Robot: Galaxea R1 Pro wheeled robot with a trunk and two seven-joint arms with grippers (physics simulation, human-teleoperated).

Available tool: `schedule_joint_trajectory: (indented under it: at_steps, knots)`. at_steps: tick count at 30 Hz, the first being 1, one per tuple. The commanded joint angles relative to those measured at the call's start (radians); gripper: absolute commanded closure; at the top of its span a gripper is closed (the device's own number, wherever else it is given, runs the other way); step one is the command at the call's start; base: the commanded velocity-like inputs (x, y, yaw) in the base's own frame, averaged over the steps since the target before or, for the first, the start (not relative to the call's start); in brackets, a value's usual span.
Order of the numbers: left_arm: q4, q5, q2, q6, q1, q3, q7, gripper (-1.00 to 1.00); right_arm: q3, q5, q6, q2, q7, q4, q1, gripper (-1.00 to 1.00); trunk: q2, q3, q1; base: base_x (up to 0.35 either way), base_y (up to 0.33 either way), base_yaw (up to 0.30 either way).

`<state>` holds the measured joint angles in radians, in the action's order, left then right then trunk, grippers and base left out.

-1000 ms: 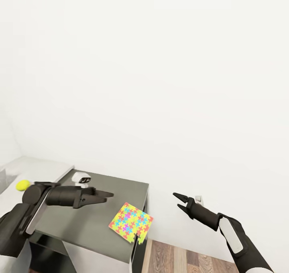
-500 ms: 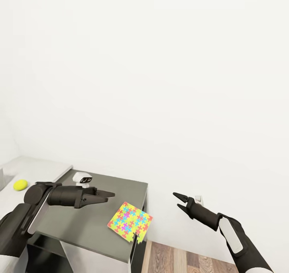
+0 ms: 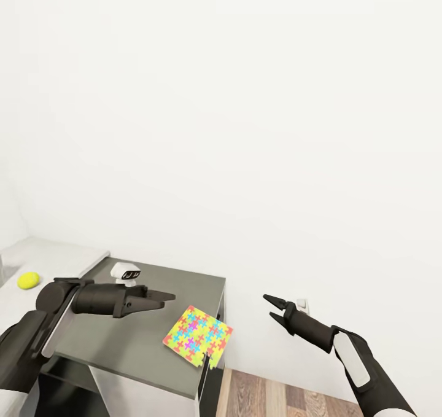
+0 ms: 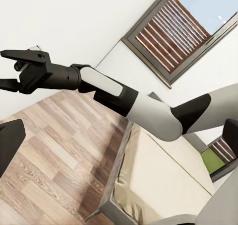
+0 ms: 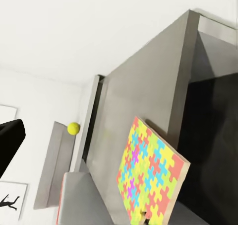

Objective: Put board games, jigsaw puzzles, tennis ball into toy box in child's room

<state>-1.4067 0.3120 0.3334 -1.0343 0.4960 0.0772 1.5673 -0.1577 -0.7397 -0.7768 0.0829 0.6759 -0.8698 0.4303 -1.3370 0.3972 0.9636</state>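
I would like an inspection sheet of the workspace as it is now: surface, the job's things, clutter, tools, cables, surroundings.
Surface: dark grey table section joined to a white top.
Job's things: one jigsaw puzzle lies at the grey section's near right corner, one edge slightly over the rim; the tennis ball rests on the white top.
Clutter: none seen on the grey section.
Tools: left tool hovers over the grey section, fingers wide open, holding nothing; right tool is open and empty, off the table.
Cables: nothing seen.
Surroundings: white wall, wood-plank floor, bed, window.
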Motion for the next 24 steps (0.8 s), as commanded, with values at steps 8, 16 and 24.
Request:
schedule_joint_trajectory:
  at_steps: [8,16,24]
  knots:
    - [0.000,0.000,0.001,-0.010,0.001,0.000,0.003,-1.00,-0.005,-0.009,-0.053,-0.016,-0.031,0.000,0.002,-1.00,-0.057,0.026,0.031,0.000,0.000,0.000]
    - [0.000,-0.001,0.001,-0.011,0.001,0.000,0.003,-1.00,-0.008,-0.010,0.020,-0.045,-0.125,0.000,0.001,-1.00,-0.113,0.051,0.061,0.000,0.000,0.000]
    - [0.000,0.000,0.002,-0.011,0.001,0.000,0.003,-1.00,-0.026,-0.041,0.035,-0.048,-0.201,0.000,0.001,-1.00,-0.169,0.076,0.092,0.000,0.000,0.000]
